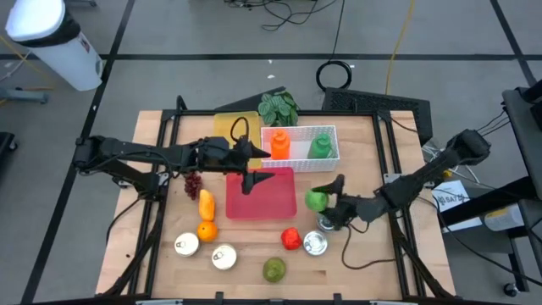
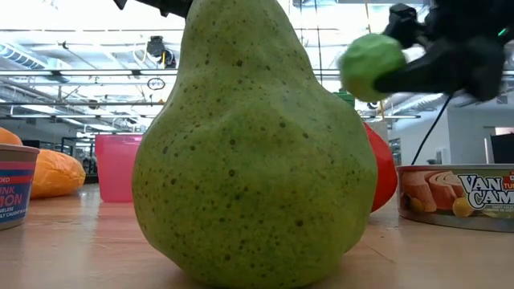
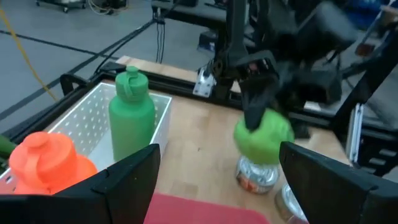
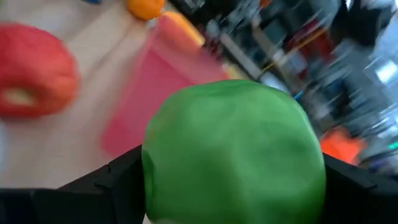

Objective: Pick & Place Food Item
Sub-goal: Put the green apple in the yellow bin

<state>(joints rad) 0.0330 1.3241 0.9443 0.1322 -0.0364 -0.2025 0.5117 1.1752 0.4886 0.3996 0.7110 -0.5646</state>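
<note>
Right gripper (image 1: pixel 326 203) holding the green apple (image 1: pixel 316 200) in the air; left gripper (image 1: pixel 259 167) spread wide with nothing in it.

From the left of the table (image 1: pixel 152 254) in the high view: two white-topped cans at 7 o'clock, the nearer one in the low view lettered with fragments I cannot read whole. Next come the grapes (image 1: pixel 193 183), a mango and an orange (image 1: pixel 207 230). My left gripper hangs over the pink board (image 1: pixel 262 199) at centre. At 12 o'clock a white basket (image 1: pixel 330 157) holds an orange bottle (image 1: pixel 280 144) and a green bottle (image 1: pixel 320 146). A pear (image 1: pixel 273 269) stands at 6 o'clock, a red apple just right of it. My right fingers clamp the green apple at 3 o'clock of the board, above a tin (image 2: pixel 458 197) whose label reads "VAN CAM".
</note>
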